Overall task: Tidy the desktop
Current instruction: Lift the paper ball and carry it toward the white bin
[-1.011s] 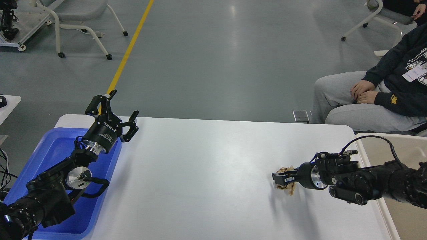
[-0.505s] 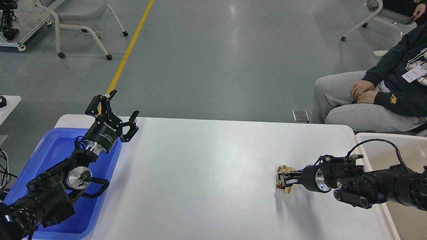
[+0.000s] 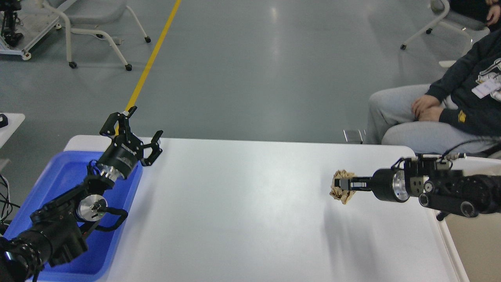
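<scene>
The desktop (image 3: 242, 203) is a wide white tabletop with rounded corners. My right gripper (image 3: 341, 184) is shut on a crumpled ball of brown paper (image 3: 343, 193) and holds it above the right part of the desktop; its shadow falls on the top below. My left gripper (image 3: 135, 127) is open and empty, raised above the far left corner of the desktop, over the edge of the blue tray.
A blue plastic tray (image 3: 62, 184) lies at the left edge under my left arm. A beige-white bin (image 3: 475, 250) stands off the right edge, partly behind my right arm. A seated person (image 3: 442, 113) is beyond the far right corner. Chairs stand on the grey floor.
My right gripper closed on the paper ball at the tabletop and lifted it up and slightly right. The left arm has barely moved.
</scene>
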You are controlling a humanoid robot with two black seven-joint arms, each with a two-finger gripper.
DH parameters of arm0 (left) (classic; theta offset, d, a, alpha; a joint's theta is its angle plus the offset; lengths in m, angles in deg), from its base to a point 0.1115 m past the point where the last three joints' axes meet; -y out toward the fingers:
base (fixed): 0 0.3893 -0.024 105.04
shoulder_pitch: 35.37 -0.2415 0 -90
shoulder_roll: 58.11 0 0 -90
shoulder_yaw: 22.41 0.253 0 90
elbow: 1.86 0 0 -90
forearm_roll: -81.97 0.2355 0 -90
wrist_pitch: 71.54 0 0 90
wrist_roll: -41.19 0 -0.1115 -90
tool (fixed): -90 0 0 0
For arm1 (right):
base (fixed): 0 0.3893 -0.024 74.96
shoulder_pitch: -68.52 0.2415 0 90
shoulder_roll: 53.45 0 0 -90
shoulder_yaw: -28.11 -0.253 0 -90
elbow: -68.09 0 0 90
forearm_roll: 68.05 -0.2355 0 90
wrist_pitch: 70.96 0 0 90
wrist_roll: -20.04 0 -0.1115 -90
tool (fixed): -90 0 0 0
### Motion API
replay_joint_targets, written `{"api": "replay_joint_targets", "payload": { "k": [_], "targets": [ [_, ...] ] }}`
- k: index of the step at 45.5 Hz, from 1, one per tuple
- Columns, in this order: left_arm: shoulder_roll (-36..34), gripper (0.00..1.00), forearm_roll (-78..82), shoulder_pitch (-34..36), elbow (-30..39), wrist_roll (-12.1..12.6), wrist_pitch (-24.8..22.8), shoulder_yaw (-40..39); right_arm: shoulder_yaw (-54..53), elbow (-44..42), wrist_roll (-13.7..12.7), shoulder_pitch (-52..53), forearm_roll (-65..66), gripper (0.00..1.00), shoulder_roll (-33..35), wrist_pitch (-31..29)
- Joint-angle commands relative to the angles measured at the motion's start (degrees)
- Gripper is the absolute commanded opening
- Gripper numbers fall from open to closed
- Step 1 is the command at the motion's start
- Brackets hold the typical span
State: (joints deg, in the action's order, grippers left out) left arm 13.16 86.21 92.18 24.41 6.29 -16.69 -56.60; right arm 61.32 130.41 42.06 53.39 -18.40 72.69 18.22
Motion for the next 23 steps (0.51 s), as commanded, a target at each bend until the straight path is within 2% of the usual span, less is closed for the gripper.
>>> {"api": "replay_joint_targets", "payload": {
  "k": [1, 9, 13, 19, 23],
  "targets": [
    [0.01, 1.0, 0.06, -0.01, 0.01, 0.0, 0.0, 0.0, -0.51, 9.93, -0.05, 15.46, -1.83, 0.0, 11.76, -9.28],
    [0.01, 1.0, -0.02, -0.01, 0.01, 0.0, 0.0, 0.0, -0.6, 9.94, -0.66, 22.06, -1.74, 0.0, 15.19, -14.38],
    [0.01, 1.0, 0.06, -0.01, 0.01, 0.0, 0.0, 0.0, -0.6, 9.41, -1.28, 23.12, -1.83, 0.0, 16.86, -14.74],
    [0.01, 1.0, 0.06, -0.01, 0.01, 0.0, 0.0, 0.0, -0.68, 7.57, -3.56, 22.69, -2.01, 0.0, 19.49, -13.86],
    [0.01, 1.0, 0.06, -0.01, 0.01, 0.0, 0.0, 0.0, -0.77, 5.72, -3.83, 22.16, -3.49, 0.0, 22.13, -13.68]
  ]
}}
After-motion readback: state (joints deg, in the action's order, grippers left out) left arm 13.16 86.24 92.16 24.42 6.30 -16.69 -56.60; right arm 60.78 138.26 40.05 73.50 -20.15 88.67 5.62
